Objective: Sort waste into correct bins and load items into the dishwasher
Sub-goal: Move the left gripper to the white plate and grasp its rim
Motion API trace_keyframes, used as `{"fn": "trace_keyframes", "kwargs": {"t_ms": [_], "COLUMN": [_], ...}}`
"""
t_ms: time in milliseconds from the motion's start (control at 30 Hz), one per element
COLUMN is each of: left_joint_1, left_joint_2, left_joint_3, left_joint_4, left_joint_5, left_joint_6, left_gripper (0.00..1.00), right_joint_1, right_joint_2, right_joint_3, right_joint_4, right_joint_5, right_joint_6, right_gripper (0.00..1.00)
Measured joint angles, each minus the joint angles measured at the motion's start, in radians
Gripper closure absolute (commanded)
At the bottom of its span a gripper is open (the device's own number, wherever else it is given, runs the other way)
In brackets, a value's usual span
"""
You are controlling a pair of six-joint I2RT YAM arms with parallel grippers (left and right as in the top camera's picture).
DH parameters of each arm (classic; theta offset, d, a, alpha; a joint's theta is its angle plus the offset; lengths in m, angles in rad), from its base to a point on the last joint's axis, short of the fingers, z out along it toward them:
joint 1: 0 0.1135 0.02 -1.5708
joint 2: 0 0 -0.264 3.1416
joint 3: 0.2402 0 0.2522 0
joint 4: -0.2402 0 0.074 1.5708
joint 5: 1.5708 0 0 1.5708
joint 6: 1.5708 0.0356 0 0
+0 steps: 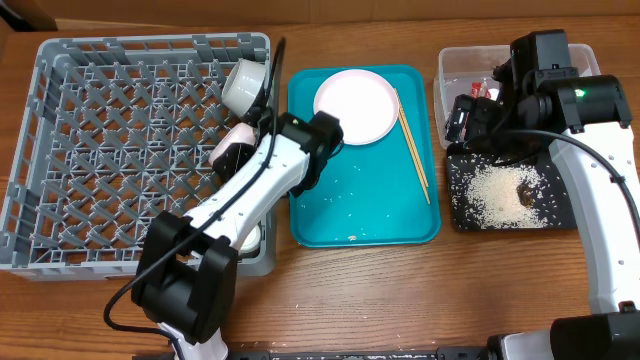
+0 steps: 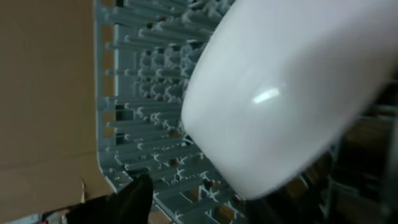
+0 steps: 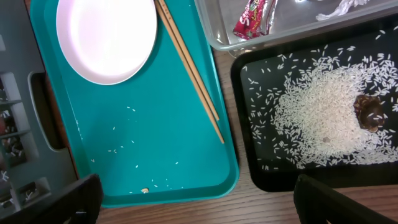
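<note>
The grey dishwasher rack [image 1: 100, 120] fills the left of the table. One white bowl [image 1: 245, 82] leans at its back right corner. A second white bowl [image 1: 226, 155] [image 2: 280, 93] rests on the rack grid [image 2: 124, 124] at my left gripper [image 1: 243, 140] [image 2: 214, 205]. That gripper is open, with a gap between its left finger [image 2: 134, 199] and the bowl. The pink-white plate [image 1: 355, 105] [image 3: 106, 37] and chopsticks [image 1: 412, 145] [image 3: 189, 74] lie on the teal tray. My right gripper [image 1: 470, 118] [image 3: 196, 199] hangs open and empty above the table by the back of the black tray.
The clear tub [image 1: 455, 65] [image 3: 217, 25] holds a red wrapper [image 3: 252, 18] and white paper [image 3: 339, 7]. The black tray [image 1: 560, 215] [image 3: 245, 124] holds rice [image 3: 317, 118] and a brown lump [image 3: 370, 112]. Stray grains dot the teal tray [image 1: 330, 215] [image 3: 180, 162]. My left arm partly hides a small white item [image 1: 250, 237].
</note>
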Motion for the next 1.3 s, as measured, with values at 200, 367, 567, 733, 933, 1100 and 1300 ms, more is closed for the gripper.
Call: {"fn": "trace_keyframes", "kwargs": {"t_ms": [200, 367, 567, 733, 933, 1100, 1300], "left_joint_1": [0.000, 0.000, 0.000, -0.002, -0.002, -0.002, -0.002], "left_joint_2": [0.000, 0.001, 0.003, 0.003, 0.060, 0.193, 0.345], "left_joint_3": [0.120, 0.217, 0.399, 0.471, 0.472, 0.472, 0.471], "left_joint_4": [-0.041, -0.064, 0.005, 0.217, 0.332, 0.350, 0.364], "left_joint_5": [0.217, 0.401, 0.714, 0.879, 0.875, 0.820, 0.789], "left_joint_6": [0.093, 0.170, 0.230, 0.198, 0.042, -0.097, -0.256], "left_gripper": [0.35, 0.30, 0.36, 0.42, 0.41, 0.50, 0.55], "right_joint_1": [0.000, 0.000, 0.000, 0.000, 0.000, 0.000, 0.000], "right_joint_2": [0.000, 0.000, 0.000, 0.000, 0.000, 0.000, 0.000], "right_joint_3": [0.000, 0.000, 0.000, 0.000, 0.000, 0.000, 0.000], "right_joint_4": [0.000, 0.001, 0.000, 0.000, 0.000, 0.000, 0.000], "right_joint_5": [0.000, 0.000, 0.000, 0.000, 0.000, 0.000, 0.000], "right_joint_6": [0.000, 0.000, 0.000, -0.001, 0.000, 0.000, 0.000], "right_gripper": [0.00, 0.00, 0.00, 0.00, 0.00, 0.00, 0.00]}}
